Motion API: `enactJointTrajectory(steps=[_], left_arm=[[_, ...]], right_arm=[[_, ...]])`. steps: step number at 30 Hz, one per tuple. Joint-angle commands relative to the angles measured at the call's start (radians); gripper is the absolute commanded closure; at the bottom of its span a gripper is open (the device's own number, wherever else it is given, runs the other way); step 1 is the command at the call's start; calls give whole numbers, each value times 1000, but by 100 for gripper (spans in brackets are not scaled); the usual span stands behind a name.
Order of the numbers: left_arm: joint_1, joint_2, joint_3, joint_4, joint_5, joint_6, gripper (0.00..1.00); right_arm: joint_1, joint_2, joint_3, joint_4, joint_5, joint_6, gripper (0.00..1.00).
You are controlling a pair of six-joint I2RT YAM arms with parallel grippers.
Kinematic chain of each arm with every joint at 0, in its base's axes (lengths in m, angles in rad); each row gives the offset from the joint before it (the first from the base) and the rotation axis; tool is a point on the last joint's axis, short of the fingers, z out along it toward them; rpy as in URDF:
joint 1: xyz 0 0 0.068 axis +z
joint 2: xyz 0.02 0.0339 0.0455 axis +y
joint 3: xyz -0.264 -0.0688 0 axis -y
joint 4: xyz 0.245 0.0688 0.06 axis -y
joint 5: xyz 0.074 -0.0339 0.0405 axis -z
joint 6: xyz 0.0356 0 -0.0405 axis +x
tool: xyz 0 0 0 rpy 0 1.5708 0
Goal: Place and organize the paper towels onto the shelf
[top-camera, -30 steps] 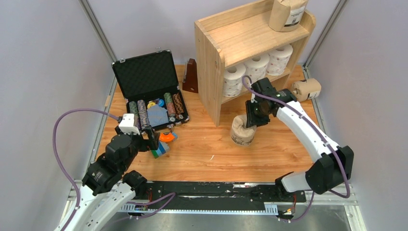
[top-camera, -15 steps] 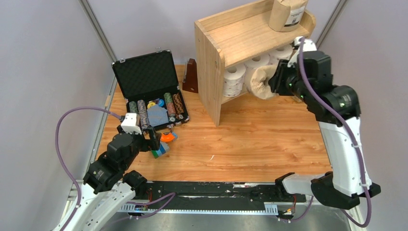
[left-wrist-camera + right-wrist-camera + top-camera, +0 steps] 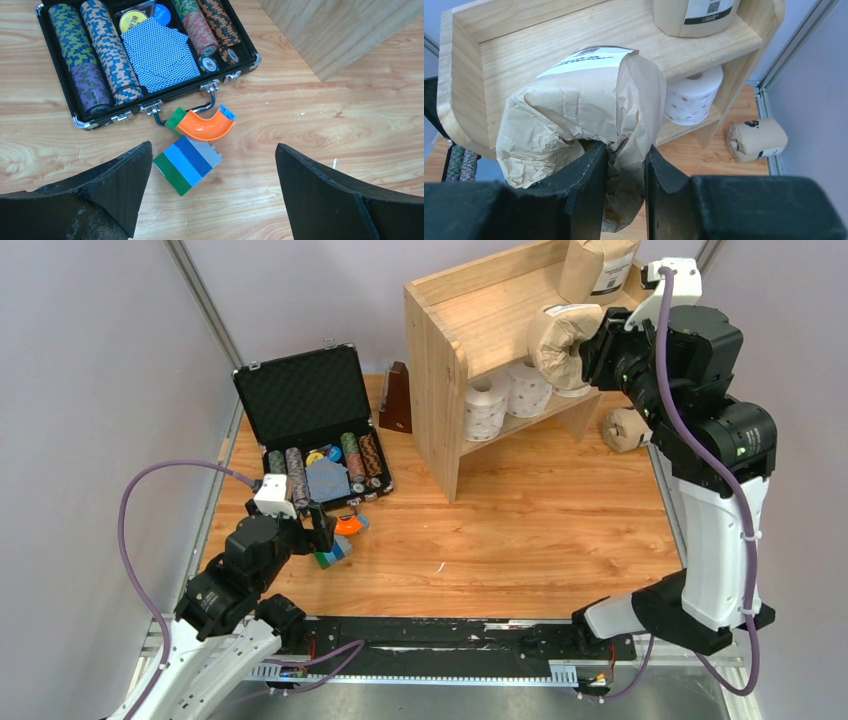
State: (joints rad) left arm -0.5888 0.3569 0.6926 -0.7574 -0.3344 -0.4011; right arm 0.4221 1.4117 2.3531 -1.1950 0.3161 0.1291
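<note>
— Raised since half a second ago, the right gripper [image 3: 621,150] pinches a crumpled tan kraft-wrapped paper roll [image 3: 562,340] over the top tier of the light pine two-tier shelf [image 3: 480,325], far right.
— And the left gripper [image 3: 212,155]?
— Spread wide, near left, above coloured toy bricks [image 3: 186,164].

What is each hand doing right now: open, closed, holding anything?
Left hand: open, holding nothing.
Right hand: closed on a kraft-wrapped paper towel roll.

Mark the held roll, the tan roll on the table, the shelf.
held roll [image 3: 569,110], right wrist view, crumpled wrap.
tan roll [image 3: 758,139], right wrist view, its side.
shelf [image 3: 435,400], top external view, left side panel.
</note>
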Motion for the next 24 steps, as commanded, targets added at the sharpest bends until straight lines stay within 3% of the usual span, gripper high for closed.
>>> enactJointTrajectory(steps=[1, 14, 20, 24], left_arm=[[-2, 5, -1, 41, -4, 13, 0], [-3, 3, 1, 33, -25, 8, 0], [-3, 3, 1, 32, -31, 6, 0], [-3, 3, 1, 31, -36, 6, 0]], right_arm=[[-2, 29, 59, 181, 29, -77, 79], [-53, 171, 110, 304, -19, -125, 74], [-86, 208, 109, 317, -47, -125, 67], [-109, 224, 114, 333, -76, -120, 58]])
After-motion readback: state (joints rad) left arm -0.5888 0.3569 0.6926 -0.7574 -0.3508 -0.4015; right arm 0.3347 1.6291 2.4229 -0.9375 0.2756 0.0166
